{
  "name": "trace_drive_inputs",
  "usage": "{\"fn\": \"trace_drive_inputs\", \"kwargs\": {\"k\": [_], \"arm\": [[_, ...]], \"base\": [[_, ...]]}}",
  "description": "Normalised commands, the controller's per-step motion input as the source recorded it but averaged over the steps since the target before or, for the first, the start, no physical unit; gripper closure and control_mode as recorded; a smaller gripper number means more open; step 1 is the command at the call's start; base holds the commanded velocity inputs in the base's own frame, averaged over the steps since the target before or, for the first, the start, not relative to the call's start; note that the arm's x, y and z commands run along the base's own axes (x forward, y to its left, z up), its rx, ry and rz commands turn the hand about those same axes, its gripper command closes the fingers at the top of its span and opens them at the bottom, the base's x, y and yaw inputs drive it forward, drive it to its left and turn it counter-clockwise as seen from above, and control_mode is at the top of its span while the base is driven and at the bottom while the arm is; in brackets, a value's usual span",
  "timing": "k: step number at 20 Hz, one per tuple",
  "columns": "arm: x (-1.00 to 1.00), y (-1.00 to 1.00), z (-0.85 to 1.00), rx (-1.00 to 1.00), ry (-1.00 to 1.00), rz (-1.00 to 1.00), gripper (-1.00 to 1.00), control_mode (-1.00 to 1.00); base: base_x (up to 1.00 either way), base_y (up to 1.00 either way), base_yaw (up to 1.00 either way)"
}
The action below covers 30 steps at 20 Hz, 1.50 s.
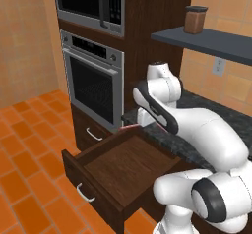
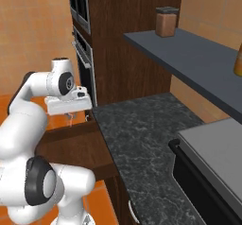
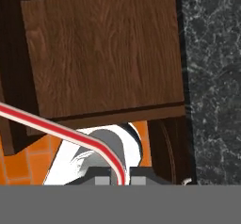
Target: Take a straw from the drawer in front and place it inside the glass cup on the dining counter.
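The dark brown wooden drawer [image 1: 129, 165] stands pulled open below the counter edge, and its floor [image 3: 103, 53] is bare. My gripper [image 3: 120, 175] hangs above the drawer, shut on the thin pink-red straw [image 3: 70, 134]. The straw runs from between the fingertips up and to the left edge of the hand view, with a bend near the fingers. In the left base view a short pink-red piece of the straw [image 1: 129, 128] pokes out beside the hand. The hand [image 2: 69, 105] is over the drawer's side nearest my base. The glass cup and the dining counter are out of view.
A wall oven [image 1: 93, 83] with a microwave [image 1: 91, 4] above it stands left of the drawer, and a smaller drawer [image 1: 91, 132] sits below the oven. To the right are a dark speckled countertop [image 2: 142, 139], a grey shelf with a brown jar [image 2: 166, 21], and a dark appliance [image 2: 212, 162].
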Motion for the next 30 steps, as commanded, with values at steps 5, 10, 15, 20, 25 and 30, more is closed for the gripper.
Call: {"fn": "trace_drive_inputs", "kwargs": {"k": [5,10,15,20,25,30], "arm": [[-0.1,-0.03,0.0,0.0,0.0,-0.02,1.0,1.0],[0.0,0.0,0.0,0.0,0.0,0.0,1.0,1.0],[0.0,0.0,0.0,0.0,0.0,0.0,1.0,1.0],[0.0,0.0,0.0,0.0,0.0,0.0,1.0,1.0],[0.0,0.0,0.0,0.0,0.0,0.0,1.0,1.0],[0.0,0.0,0.0,0.0,0.0,0.0,1.0,1.0]], "base": [[-0.8,-0.05,-0.04],[-0.93,0.47,0.41],[-0.2,0.72,0.86],[0.07,0.78,0.53],[0.77,0.67,-0.09],[1.0,0.23,-0.19]]}}
